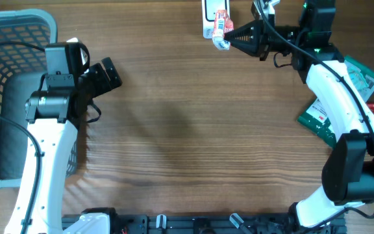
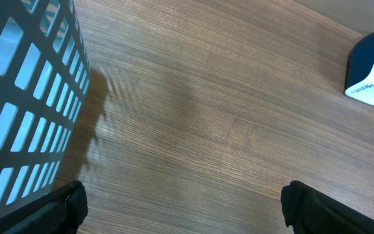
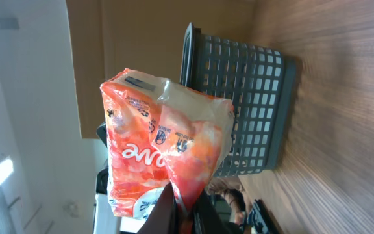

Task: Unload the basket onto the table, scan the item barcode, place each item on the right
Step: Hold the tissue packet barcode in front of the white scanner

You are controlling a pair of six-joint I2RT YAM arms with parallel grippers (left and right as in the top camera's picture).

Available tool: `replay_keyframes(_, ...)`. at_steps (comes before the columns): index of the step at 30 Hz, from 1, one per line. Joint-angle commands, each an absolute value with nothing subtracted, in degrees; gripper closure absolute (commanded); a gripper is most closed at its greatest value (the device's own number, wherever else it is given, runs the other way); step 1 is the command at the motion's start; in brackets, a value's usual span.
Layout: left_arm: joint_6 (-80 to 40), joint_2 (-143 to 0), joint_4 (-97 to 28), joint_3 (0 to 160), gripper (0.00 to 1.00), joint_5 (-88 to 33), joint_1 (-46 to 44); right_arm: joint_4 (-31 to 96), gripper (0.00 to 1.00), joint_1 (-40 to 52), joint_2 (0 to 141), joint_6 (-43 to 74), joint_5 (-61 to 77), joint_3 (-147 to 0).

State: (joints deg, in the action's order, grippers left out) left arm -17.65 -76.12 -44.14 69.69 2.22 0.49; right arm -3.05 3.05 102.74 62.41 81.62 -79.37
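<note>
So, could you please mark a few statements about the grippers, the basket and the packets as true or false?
1. The right gripper is shut on the orange packet. True.
2. The left gripper holds something. False: it stands open and empty.
3. A green packet lies on the table. True.
4. The basket stands next to the right gripper. False: it is beside the left gripper.

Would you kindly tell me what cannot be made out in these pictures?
- Packet barcode: none legible on the crumpled face, right wrist; too small overhead.
- Scanner: cut by top edge overhead, by right edge in left wrist.
- Green packs: partly under the right arm, overhead.
- Basket: cut by left edge, partly under left arm, overhead.
</note>
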Motion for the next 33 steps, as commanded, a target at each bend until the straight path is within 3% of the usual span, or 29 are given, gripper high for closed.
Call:
replay_keyframes(1,-17.1,-76.4,-44.25,69.32,0.0,2.39,0.75,-3.42,0.96,3.07,101.78,63.02,82.35,-79.66)
replay_keyframes(10,-17.1,-76.4,-44.25,69.32,0.0,2.39,0.75,-11.9,0.96,4.97,101.78,57.25,79.02,-79.66)
replay_keyframes(16,-17.1,-76.4,-44.25,69.32,0.0,2.39,0.75,2.46,0.96,11.27,101.78,38.54,44.14,-79.66)
replay_keyframes(22,-17.1,-76.4,-44.25,69.32,0.0,2.39,0.75,4.36,0.96,14.63,101.75,27.4,16.56,-82.72)
replay_keyframes(27,-17.1,-76.4,-44.25,69.32,0.0,2.39,0.75,8.51,0.96,16.51,101.75,6.33,0.21,-87.74)
replay_keyframes(33,-17.1,-76.4,-44.25,69.32,0.0,2.39,0.75,3.55,0.96,21.26,103.22,-31.55,-14.2,-88.18)
